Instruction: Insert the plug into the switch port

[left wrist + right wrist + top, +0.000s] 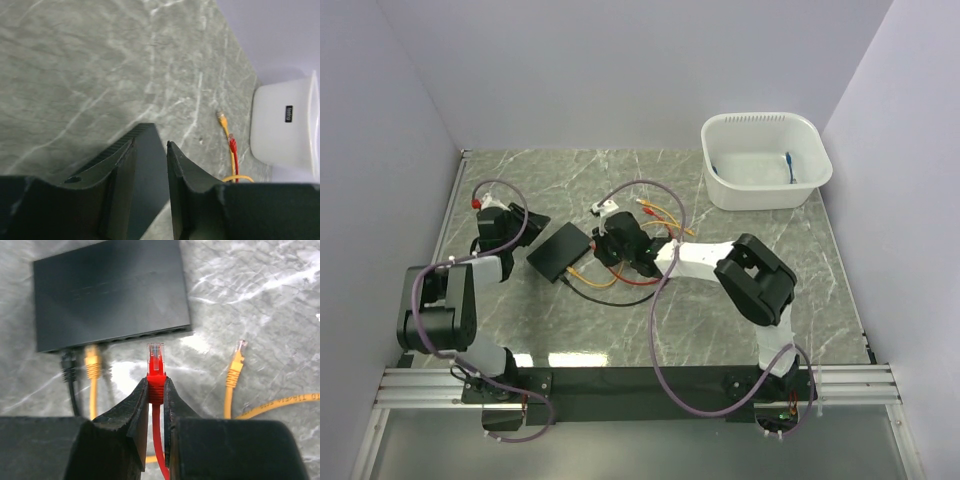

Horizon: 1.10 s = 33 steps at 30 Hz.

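Note:
The thin black switch box [560, 250] lies on the marble table; its port row [145, 334] faces my right gripper. A black cable [68, 367] and a yellow cable [91, 367] sit in the left ports. My right gripper [156, 385] is shut on the boot of a red plug [156, 357]. It holds the plug level, with its clear tip just short of the port row. From above, the right gripper [607, 252] is at the box's right side. My left gripper [150, 145] is part open above the box's far left corner [150, 170], and also shows from above [530, 232].
A loose yellow plug [235, 367] lies on the table right of the red one. Another yellow plug [222, 120] and a red plug [232, 146] lie farther back. A white tub [765, 160] holding a blue cable [790, 168] stands at the back right. Slack cables [620, 285] loop in front of the box.

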Motion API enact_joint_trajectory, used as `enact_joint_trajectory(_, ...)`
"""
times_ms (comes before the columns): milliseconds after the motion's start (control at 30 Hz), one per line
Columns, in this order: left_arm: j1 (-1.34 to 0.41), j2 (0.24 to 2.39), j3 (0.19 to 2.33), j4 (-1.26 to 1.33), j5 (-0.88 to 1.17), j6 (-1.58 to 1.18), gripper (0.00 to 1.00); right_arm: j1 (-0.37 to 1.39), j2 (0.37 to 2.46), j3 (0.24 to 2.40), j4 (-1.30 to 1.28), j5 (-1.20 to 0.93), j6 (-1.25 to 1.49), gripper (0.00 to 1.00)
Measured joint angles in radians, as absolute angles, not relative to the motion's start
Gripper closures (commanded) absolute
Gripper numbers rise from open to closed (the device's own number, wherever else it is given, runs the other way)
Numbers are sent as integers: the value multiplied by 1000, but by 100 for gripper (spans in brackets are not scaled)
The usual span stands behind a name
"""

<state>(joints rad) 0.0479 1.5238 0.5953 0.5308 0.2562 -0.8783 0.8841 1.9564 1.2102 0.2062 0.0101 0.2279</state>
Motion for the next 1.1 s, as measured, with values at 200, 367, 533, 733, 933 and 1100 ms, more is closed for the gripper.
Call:
enact_joint_trajectory(200,87,1617,607,559,314,-878,65,899,2019,1328,72,65,208,100)
enact_joint_trajectory(367,98,1675,629,604,354,-878,66,925,2062,1407,-15,95,194,100)
enact_joint_trajectory(533,100,1717,629,647,387,-881,67,947,2099,1457,-100,109,186,100)
enact_joint_trajectory(733,104,1737,629,683,432,-904,67,960,2145,1510,-164,113,184,100)
enact_joint_trajectory(933,108,1749,629,719,461,-923,68,969,2173,1576,-233,112,183,100)
enact_joint_trajectory(1100,108,1760,629,751,486,-939,68,975,2214,1639,-262,112,177,100)
